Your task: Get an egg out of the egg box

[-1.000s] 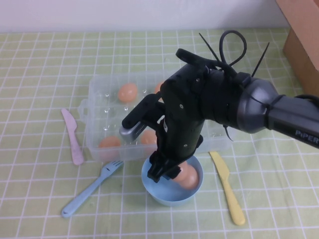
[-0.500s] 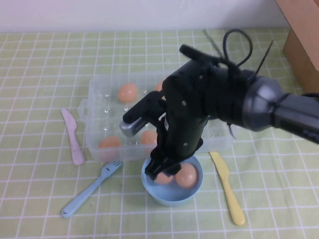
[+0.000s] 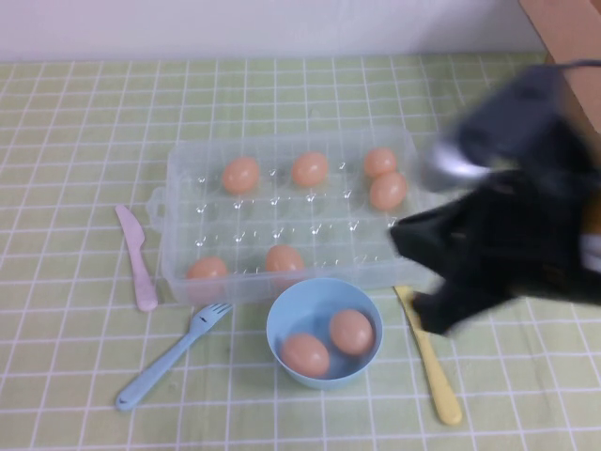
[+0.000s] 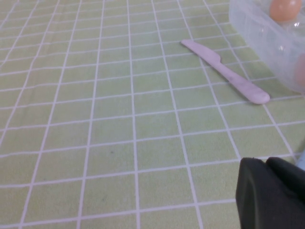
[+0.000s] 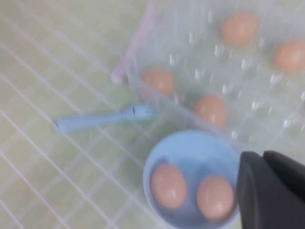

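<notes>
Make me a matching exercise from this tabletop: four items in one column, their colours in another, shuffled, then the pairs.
Items:
1. knife left of the egg box
2. knife near the right gripper
3. fork
4. eggs in the bowl

Colours:
A. light blue
B. tan-orange
C. pink
D. yellow

Pairs: 1-C, 2-D, 3-A, 4-B

The right gripper is a blur to the right of the box; the left gripper shows only in its wrist view, over bare tablecloth.

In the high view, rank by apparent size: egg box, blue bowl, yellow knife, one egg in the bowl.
Largest to smallest:
1. egg box
2. blue bowl and yellow knife: too close to rank
3. egg

Right gripper is blurred beside the box; left gripper is off-view there.
</notes>
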`<move>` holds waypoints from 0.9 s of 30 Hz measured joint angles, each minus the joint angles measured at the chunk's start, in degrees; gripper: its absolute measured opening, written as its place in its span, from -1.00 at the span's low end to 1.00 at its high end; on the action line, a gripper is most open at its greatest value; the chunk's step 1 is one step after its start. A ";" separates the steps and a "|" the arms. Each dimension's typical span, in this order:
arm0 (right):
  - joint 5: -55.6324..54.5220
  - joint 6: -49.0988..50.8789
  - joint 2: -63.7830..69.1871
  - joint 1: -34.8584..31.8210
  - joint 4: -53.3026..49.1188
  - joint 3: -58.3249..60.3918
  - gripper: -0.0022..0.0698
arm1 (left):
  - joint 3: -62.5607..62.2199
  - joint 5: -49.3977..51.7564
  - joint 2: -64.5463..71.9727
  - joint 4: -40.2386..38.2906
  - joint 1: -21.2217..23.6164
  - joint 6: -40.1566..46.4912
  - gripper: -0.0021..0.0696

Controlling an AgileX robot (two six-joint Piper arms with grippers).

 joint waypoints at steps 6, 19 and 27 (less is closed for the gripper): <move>-16.02 0.24 -23.37 0.00 0.09 17.76 -0.98 | 0.00 0.00 0.00 0.24 0.00 0.00 -0.95; -11.71 0.24 -43.53 0.00 -4.12 24.86 -0.99 | 0.00 0.00 0.00 0.35 0.00 0.00 -0.95; -2.53 0.24 -43.62 0.00 -5.60 24.98 -0.99 | 0.00 0.00 0.00 0.35 0.00 0.00 -0.95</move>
